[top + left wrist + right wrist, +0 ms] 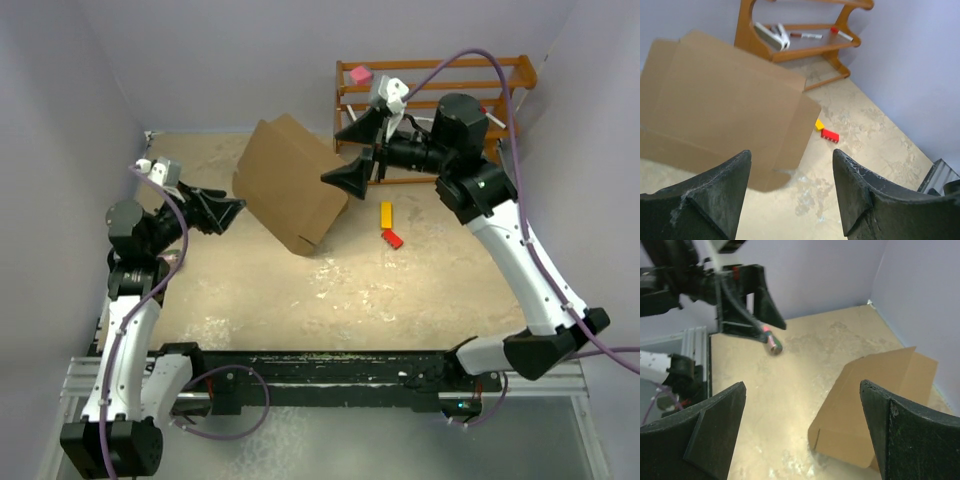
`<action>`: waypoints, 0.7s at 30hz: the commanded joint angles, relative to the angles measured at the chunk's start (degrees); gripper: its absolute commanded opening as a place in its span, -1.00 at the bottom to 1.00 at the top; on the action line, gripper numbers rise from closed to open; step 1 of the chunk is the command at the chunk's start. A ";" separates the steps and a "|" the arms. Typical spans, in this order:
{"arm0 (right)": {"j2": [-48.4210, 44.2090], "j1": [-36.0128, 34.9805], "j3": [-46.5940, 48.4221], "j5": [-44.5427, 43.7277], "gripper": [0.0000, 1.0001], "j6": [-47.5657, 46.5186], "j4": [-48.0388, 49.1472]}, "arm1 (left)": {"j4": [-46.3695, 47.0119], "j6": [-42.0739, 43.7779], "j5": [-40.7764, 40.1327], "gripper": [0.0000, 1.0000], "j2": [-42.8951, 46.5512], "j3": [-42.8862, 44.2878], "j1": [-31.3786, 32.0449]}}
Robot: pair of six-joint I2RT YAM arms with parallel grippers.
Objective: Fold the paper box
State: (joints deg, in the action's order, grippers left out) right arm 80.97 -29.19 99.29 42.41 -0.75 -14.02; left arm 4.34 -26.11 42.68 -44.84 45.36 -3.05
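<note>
The box point(290, 185) sat toward the far middle of the table point(300, 300), partly folded into a shallow brown slab and tilted, its low corner on the surface. It lay between the two grippers, and neither held it. The left gripper point(232, 212) hung just beside its left edge with its fingers point(715, 200) apart and nothing between them; whether a tip touched the cardboard could not be told. The right gripper point(332, 158) hovered over the box's right edge with its fingers point(910, 435) spread wide and empty. Right of the box lay a yellow block point(386, 214) and a red block point(392, 238), close together. Behind them stood a wooden rack point(500, 75) with a pink block point(360, 73) on top.
</note>
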 commanded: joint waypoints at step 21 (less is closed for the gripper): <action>-5.94 5.99 -20.92 40.19 1.00 3.35 36.31 | -0.94 -0.75 2.87 0.39 -2.47 -2.56 -0.38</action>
State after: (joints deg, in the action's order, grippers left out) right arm 77.28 -23.22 79.94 78.04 1.83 9.52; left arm 1.56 -27.42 44.49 -48.21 43.16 -3.09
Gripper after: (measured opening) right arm 0.995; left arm 0.695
